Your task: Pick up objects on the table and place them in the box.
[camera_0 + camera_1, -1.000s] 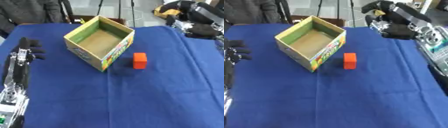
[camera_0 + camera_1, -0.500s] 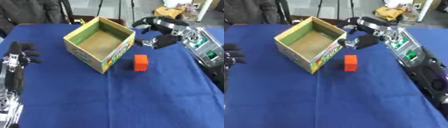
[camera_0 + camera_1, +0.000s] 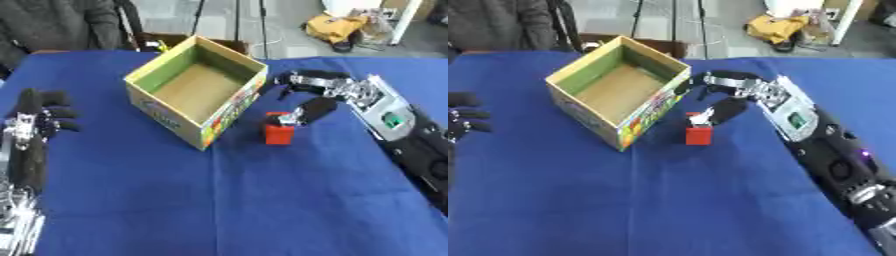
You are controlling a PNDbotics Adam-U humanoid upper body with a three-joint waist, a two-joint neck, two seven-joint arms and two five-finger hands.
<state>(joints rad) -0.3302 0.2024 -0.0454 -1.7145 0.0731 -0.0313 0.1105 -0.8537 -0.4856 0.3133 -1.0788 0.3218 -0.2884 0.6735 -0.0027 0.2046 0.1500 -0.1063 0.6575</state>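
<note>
At centre right, the right hand [image 3: 328,95] has swung in from the far right corner over the last second and now hovers at the red block [image 3: 279,132], thumb above its top edge, fingers spread, nothing gripped yet. So the pickup is likely about to begin. One block stands on the blue table [image 3: 262,200], just beside the box [image 3: 194,95]. One box, open and empty. At the left edge, the left hand [image 3: 39,117] rests idle, fingers relaxed.
</note>
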